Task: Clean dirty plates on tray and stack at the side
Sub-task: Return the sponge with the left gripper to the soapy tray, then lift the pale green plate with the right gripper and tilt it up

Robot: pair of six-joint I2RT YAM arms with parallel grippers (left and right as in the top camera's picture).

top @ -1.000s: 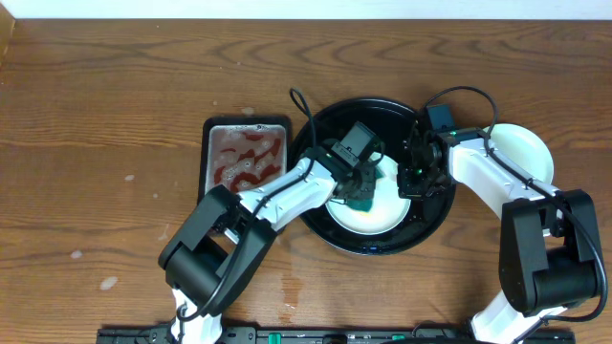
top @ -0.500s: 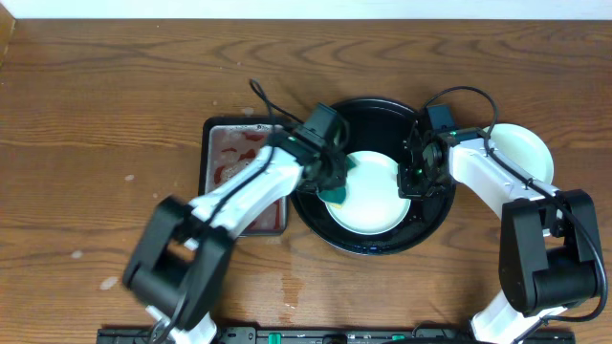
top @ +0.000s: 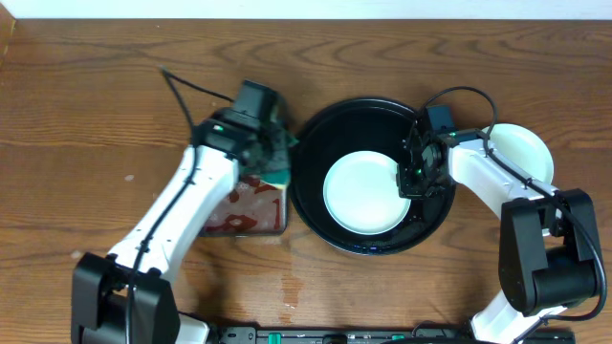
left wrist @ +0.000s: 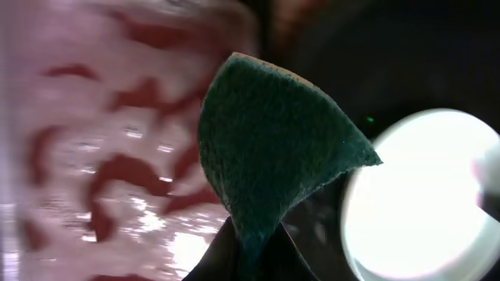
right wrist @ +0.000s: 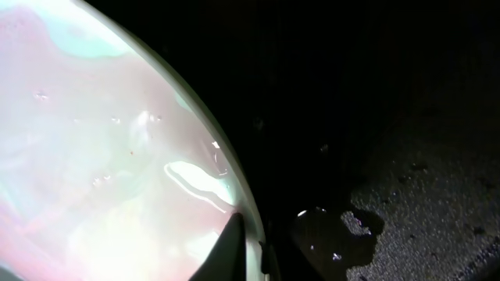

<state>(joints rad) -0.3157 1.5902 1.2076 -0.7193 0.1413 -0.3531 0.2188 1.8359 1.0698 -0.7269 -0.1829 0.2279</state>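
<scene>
- My left gripper (top: 274, 162) is closed on a green sponge (left wrist: 269, 148), pinching it at its lower corner so that the rest stands up past my fingertips.
- That gripper and the sponge hang over the right end of the metal pan (top: 244, 215), which is smeared with red and lies just left of the black tray (top: 363, 129).
- One pale plate (top: 359, 196) lies flat inside the tray, a little below its centre, and its face looks clean from above.
- My right gripper (top: 406, 182) sits at that plate's right rim, inside the tray. My fingertips (right wrist: 232, 243) are right at the rim's edge, but I cannot tell whether they clamp it.
- A wet patch (right wrist: 336, 226) shines on the tray floor beside the plate.
- A second pale plate (top: 526, 148) rests on the wooden table (top: 96, 96) just right of the tray, partly under my right arm.
</scene>
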